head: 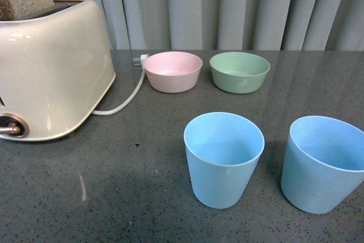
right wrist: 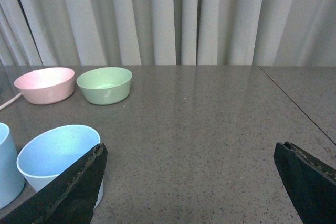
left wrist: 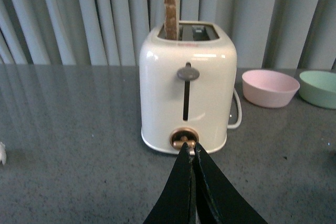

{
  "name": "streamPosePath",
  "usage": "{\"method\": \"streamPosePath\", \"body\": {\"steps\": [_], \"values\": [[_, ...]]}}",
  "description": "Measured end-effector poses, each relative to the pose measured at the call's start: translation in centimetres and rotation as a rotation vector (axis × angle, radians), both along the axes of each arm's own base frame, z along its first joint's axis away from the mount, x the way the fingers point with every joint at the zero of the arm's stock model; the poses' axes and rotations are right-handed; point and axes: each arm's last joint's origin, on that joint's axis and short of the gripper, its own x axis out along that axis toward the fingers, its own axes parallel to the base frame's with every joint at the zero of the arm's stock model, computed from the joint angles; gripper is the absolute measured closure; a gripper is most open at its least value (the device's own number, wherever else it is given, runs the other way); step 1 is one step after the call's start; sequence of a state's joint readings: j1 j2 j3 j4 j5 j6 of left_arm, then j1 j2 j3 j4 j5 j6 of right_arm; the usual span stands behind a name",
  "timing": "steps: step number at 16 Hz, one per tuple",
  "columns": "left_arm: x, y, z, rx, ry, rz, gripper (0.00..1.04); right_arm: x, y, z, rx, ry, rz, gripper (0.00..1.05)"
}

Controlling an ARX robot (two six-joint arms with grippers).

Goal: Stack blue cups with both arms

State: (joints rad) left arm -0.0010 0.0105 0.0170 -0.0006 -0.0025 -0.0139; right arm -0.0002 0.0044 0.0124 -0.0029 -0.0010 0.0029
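Two light blue cups stand upright and apart on the dark grey table, one in the middle [head: 223, 157] and one at the right edge [head: 322, 163] of the front view. Neither arm shows in the front view. In the right wrist view my right gripper [right wrist: 191, 153] is open and empty, with one blue cup [right wrist: 58, 158] just beyond its one finger and the other cup [right wrist: 8, 163] at the frame's edge. In the left wrist view my left gripper [left wrist: 191, 148] is shut and empty, its tips pointing at the toaster [left wrist: 186, 90]. No blue cup shows there.
A cream toaster [head: 51, 72] with a slice of bread in it stands at the left, its white cord [head: 128, 98] trailing toward a pink bowl [head: 173, 71]. A green bowl [head: 239, 71] sits beside that. Grey curtains hang behind the table.
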Motion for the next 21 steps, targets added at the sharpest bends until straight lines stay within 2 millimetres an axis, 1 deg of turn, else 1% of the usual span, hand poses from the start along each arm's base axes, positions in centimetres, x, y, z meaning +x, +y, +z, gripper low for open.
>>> {"method": "streamPosePath", "body": {"steps": [4,5,6,9,12,13,14,15,16,17,19,20,21], "values": [[0.0,0.0,-0.1,0.000,0.005,-0.002,1.03,0.0,0.0,0.0,0.000,0.001,0.000,0.07],[0.0,0.0,-0.1,0.000,0.005,-0.002,0.95,0.0,0.0,0.0,0.000,0.002,0.000,0.07],[0.0,0.0,-0.1,0.000,0.005,-0.002,0.82,0.0,0.0,0.0,0.000,0.002,0.000,0.07],[0.0,0.0,-0.1,0.000,0.005,-0.003,0.50,0.0,0.0,0.0,0.000,0.002,0.000,0.07],[0.0,0.0,-0.1,0.000,0.005,-0.002,0.14,0.0,0.0,0.0,0.000,0.002,0.000,0.07],[0.0,0.0,-0.1,0.002,0.005,-0.002,0.05,0.0,0.0,0.0,0.000,0.002,0.000,0.07],[0.0,0.0,-0.1,0.003,0.005,-0.002,0.08,0.0,0.0,0.0,0.000,0.002,0.000,0.07],[0.0,0.0,-0.1,0.003,0.005,-0.002,0.07,0.1,-0.1,0.0,0.028,0.009,0.049,0.07],[0.0,0.0,-0.1,0.003,0.005,-0.002,0.07,0.3,-0.2,0.5,0.048,0.029,0.075,0.07],[0.0,0.0,-0.1,0.003,0.005,-0.003,0.07,0.5,-0.2,1.9,0.052,0.006,0.092,0.07],[0.0,0.0,-0.1,0.003,0.005,-0.002,0.07,1.4,0.0,6.8,0.046,-0.078,0.140,0.07],[0.0,0.0,-0.1,0.003,0.005,-0.002,0.07,2.6,0.2,8.5,0.046,-0.060,0.164,0.07],[0.0,0.0,-0.1,0.003,0.005,-0.002,0.07,3.8,0.6,9.3,0.045,0.001,0.191,0.07]]}}
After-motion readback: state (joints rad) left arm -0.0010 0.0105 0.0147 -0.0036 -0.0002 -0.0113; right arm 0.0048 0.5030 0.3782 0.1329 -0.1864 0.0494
